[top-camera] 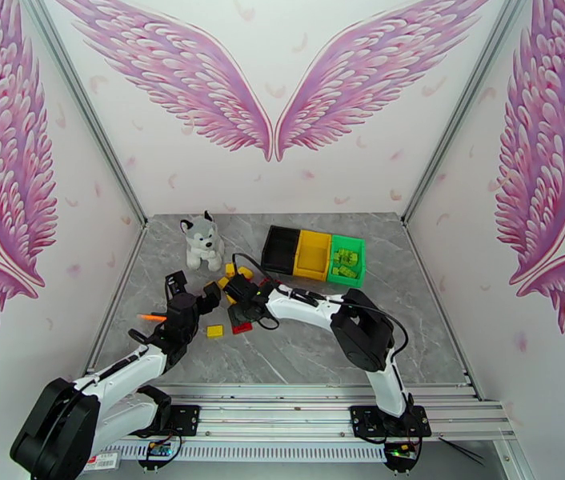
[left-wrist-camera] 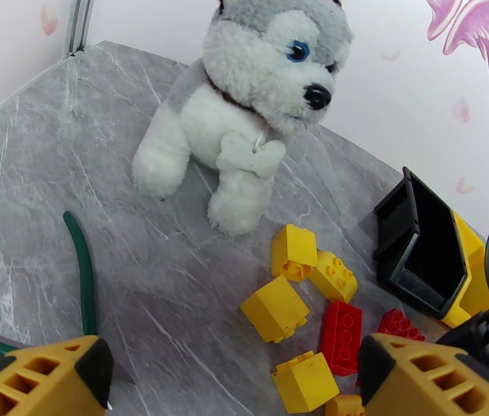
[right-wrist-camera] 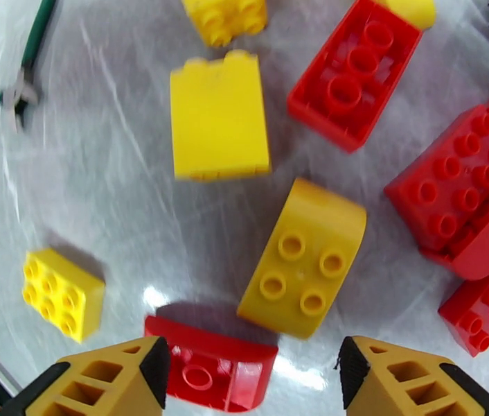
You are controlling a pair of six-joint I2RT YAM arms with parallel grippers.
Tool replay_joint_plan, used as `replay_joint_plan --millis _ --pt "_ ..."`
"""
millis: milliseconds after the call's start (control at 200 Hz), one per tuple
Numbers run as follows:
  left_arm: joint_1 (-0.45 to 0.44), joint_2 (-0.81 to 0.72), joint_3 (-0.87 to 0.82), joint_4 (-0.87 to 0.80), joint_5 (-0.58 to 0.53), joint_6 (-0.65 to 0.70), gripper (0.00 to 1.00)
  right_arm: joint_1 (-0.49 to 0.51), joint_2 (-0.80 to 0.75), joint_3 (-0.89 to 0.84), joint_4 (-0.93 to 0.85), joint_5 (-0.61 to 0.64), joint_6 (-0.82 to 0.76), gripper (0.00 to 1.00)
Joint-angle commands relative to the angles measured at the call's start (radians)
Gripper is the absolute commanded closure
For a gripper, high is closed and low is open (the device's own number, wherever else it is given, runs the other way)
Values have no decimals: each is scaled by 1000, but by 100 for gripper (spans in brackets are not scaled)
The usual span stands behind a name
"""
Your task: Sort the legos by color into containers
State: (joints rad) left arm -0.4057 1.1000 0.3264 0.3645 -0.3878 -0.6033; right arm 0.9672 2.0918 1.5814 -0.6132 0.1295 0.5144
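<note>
Right gripper (right-wrist-camera: 253, 367) has its jaws partly apart with nothing clamped, pointing down over the loose legos (top-camera: 234, 302) at mid-table. In the top view it (top-camera: 238, 294) sits near-left of the containers. A red curved brick (right-wrist-camera: 210, 369) lies on the table between its fingertips (right-wrist-camera: 154, 362), with a clear gap on 1 side, so not gripped. Next out is a yellow rounded brick (right-wrist-camera: 303, 261) with 4 studs up, just beside the red one. A yellow 6-stud brick (right-wrist-camera: 62, 292) sits off on its own. Past those are a yellow plain-faced block (right-wrist-camera: 220, 116), a red long brick (right-wrist-camera: 355, 71) lying hollow side up, and a red cluster (right-wrist-camera: 466, 182) of 3 or so pieces touching.

Left gripper (left-wrist-camera: 234, 365) has its jaws spread wide and holds nothing. It hangs above the grey table (top-camera: 346, 346) just left of the pile, and in the top view (top-camera: 190, 294) it is close beside the right one. Green-handled pliers (left-wrist-camera: 82, 272) lie on the table to its left.

Plush husky (top-camera: 202, 240) sits upright on the far left, just far of the pile.

3 bins are joined in a row at far centre-right: black bin (top-camera: 281, 248), yellow bin (top-camera: 313, 254) and green bin (top-camera: 345, 280), left to right. Green bricks (top-camera: 346, 260) are inside the green bin.
</note>
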Motion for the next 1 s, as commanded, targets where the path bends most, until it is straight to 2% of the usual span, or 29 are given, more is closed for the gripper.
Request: replay_joint_plan --millis 0,305,430,540,725,995 --pt "5 -25 -21 -10 3 -6 1 -14 48 57 -39 67 41 34" --pt "6 -36 -26 -4 15 -7 1 -49 122 97 -43 76 68 39" --pt "4 -36 -30 8 30 -7 1 -56 124 73 -19 56 67 45" --pt "4 -32 -30 17 41 -6 1 -61 114 52 -4 44 68 55" --pt "-5 -37 -20 40 103 36 1 -85 16 -8 24 39 66 67" --pt "-116 -37 25 39 108 152 1 -226 -179 -124 33 27 53 69"
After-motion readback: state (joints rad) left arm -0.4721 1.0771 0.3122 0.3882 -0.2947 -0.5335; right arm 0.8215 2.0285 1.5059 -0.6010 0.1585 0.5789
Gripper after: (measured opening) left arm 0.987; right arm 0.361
